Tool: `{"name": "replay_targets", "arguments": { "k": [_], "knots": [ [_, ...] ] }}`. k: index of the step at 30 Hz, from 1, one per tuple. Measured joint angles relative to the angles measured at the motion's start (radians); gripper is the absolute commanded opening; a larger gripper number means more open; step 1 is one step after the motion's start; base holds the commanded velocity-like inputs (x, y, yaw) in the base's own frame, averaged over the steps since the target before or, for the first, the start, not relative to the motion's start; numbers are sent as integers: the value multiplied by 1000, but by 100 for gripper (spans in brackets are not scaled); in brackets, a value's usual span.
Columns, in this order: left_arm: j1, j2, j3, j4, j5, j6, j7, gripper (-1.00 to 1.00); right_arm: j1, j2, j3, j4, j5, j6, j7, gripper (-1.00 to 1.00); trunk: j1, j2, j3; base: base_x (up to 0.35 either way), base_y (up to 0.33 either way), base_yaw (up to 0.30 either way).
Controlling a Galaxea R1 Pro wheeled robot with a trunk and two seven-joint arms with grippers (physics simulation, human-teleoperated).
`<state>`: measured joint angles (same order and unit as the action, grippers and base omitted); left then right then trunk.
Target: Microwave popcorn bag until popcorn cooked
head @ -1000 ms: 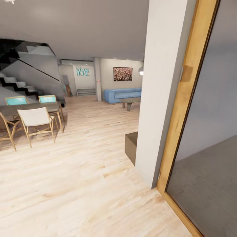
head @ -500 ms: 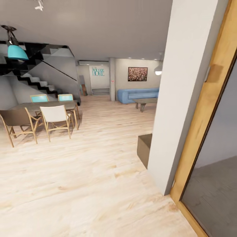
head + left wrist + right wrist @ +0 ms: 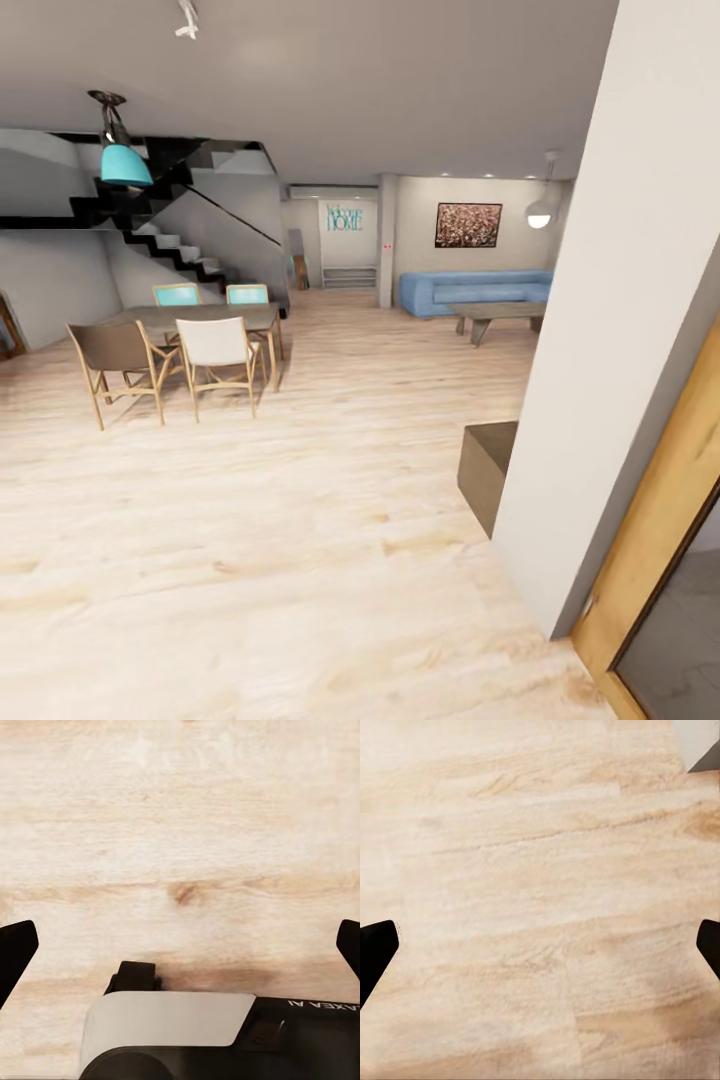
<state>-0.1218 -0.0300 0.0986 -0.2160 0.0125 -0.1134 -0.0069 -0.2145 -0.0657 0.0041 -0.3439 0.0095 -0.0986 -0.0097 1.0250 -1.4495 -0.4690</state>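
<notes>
The popcorn bag, the microwave and the countertop are out of view; I am in a living and dining area with a light wood floor [image 3: 300,520]. In the left wrist view my left gripper [image 3: 180,945] hangs open over bare floorboards, its dark fingertips [image 3: 15,949] far apart with nothing between them. My right gripper [image 3: 540,945] is open too, above the floor, and holds nothing.
A white wall corner [image 3: 620,350] and a wooden door frame [image 3: 655,550] stand close on the right, with a low brown block [image 3: 487,470] at the wall's foot. A dining table with chairs [image 3: 200,330] is at the left, a blue sofa [image 3: 475,290] and stairs [image 3: 170,245] beyond.
The whole head view has shifted: the camera has turned left, so the wall and door frame slid toward the right edge and a teal lamp and more of the dining set came in.
</notes>
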Motion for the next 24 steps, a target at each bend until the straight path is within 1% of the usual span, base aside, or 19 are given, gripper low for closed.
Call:
{"name": "replay_targets", "arguments": {
  "k": [7, 16, 18, 20, 22, 24],
  "knots": [
    [0, 0, -1, 0, 0, 0, 0, 100, 0, 0, 0, 0, 0, 0, 0, 100, 0, 0, 0, 20, 0, 278],
    [0, 0, 5, 2, 1, 0, 0, 100, 0, 0, 0, 0, 0, -1, 0, 100, -1, 0, 0, 310, 0, 278],
    [0, 0, 48, 2, 1, 0, 0, 100, 0, 1, 0, 0, 0, -1, 0, 100, -1, 0, -1, 343, 0, 278],
    [0, 0, 80, 2, 0, 0, 0, 100, 0, 1, 0, 0, 0, -1, 0, 100, 0, 0, -1, 169, 0, 278],
    [0, -1, 91, 2, -1, 0, 0, 100, 0, 1, 0, 0, 0, -1, 0, 100, 0, 0, -2, 48, 0, 278],
    [0, 0, 94, 2, -1, 0, 0, 100, 0, 1, 0, 0, 0, -1, -1, 100, 0, 0, -3, 20, 0, 278]
  ]
}}
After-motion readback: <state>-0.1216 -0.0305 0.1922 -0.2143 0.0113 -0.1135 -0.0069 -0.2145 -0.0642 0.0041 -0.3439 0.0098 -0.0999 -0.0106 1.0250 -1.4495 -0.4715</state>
